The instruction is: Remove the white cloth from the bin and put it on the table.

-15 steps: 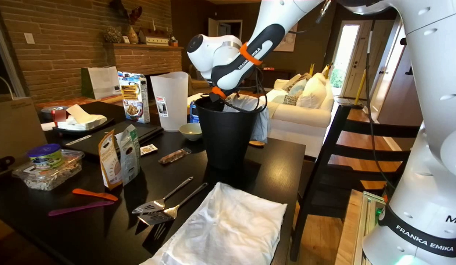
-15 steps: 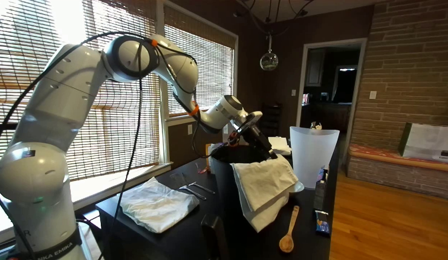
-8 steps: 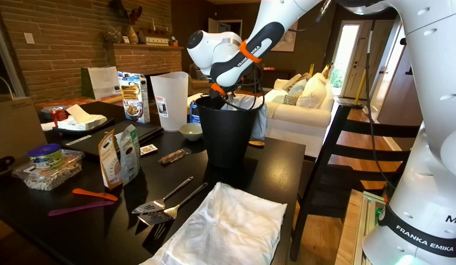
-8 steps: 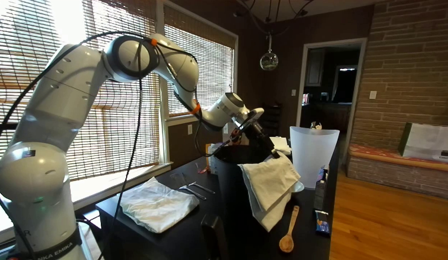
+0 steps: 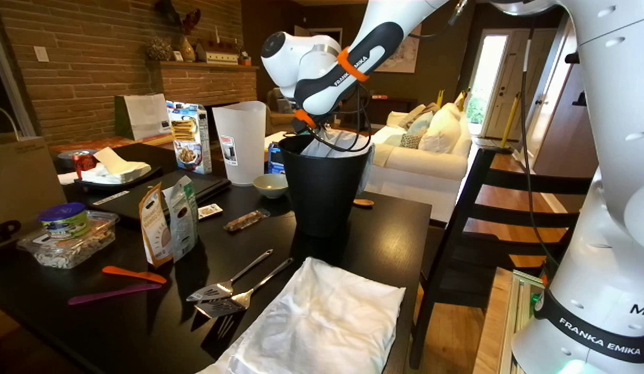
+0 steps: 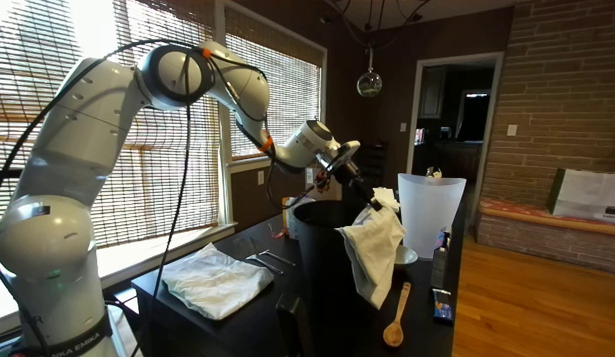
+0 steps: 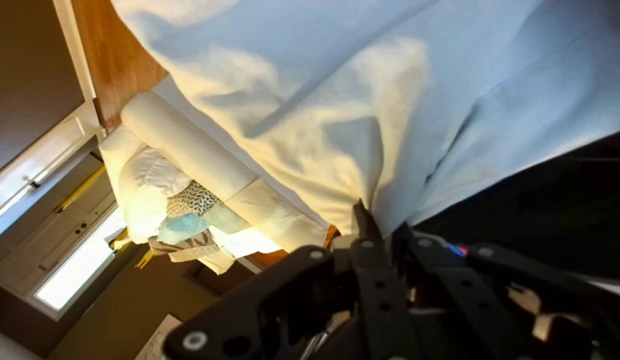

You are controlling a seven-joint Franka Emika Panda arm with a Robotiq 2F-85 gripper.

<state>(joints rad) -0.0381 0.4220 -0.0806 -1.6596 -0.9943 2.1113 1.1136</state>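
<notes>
— What do the jaws hold, please?
— They pinch the white cloth [image 6: 374, 250]; it hangs below them, across the rim of the black bin [image 5: 322, 195].
— And what is farther?
— Beneath them the table [image 5: 394, 223] carries the bin; on it, well apart from the jaws, lies a white sheet [image 5: 327, 314].

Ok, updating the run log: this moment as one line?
hand: shut on white fabric cloth; cloth: over rim of round black plastic bin; laid on long dark table: not yet
</notes>
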